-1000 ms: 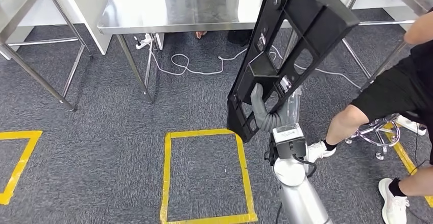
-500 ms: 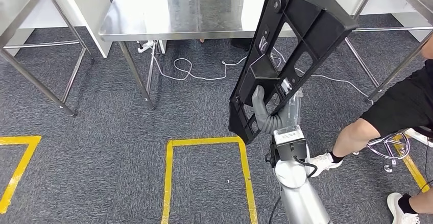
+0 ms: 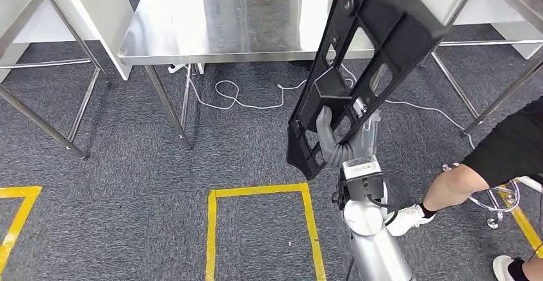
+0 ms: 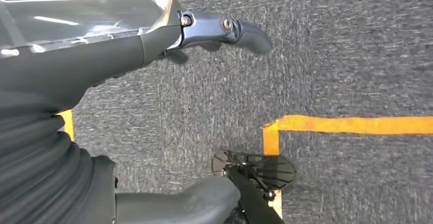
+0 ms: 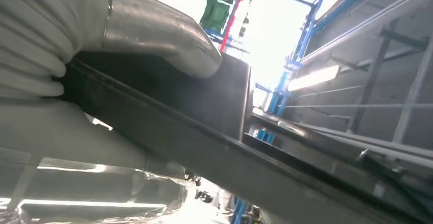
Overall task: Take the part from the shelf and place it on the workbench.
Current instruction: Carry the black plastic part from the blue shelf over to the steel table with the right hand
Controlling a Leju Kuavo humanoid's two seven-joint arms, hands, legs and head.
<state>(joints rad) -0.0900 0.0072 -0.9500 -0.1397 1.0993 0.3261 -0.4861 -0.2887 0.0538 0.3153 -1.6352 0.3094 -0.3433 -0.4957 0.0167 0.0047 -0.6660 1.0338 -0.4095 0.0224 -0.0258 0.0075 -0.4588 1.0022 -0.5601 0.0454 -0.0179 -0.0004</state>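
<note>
Fingers [image 3: 325, 134] of my right hand [image 3: 336, 143] grip the black part [image 3: 365, 50] near its lower end; part is tilted, upper end over the steel bench [image 3: 211, 18] edge. Left hand [image 4: 102, 55] hangs above carpet, fingers apart, holding nothing. Person's leg [image 3: 458, 185] at right.

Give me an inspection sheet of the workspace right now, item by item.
Surface: steel workbench ahead, top bare where seen.
Job's things: long black part held tilted, upper end over the workbench's edge.
Clutter: nothing seen.
Hands: right hand grips the part near its lower end; left hand hangs above the carpet, holding nothing.
Cables: white cable looped on the floor under the workbench.
Surroundings: grey carpet, yellow tape square, person seated on a stool at right.
</note>
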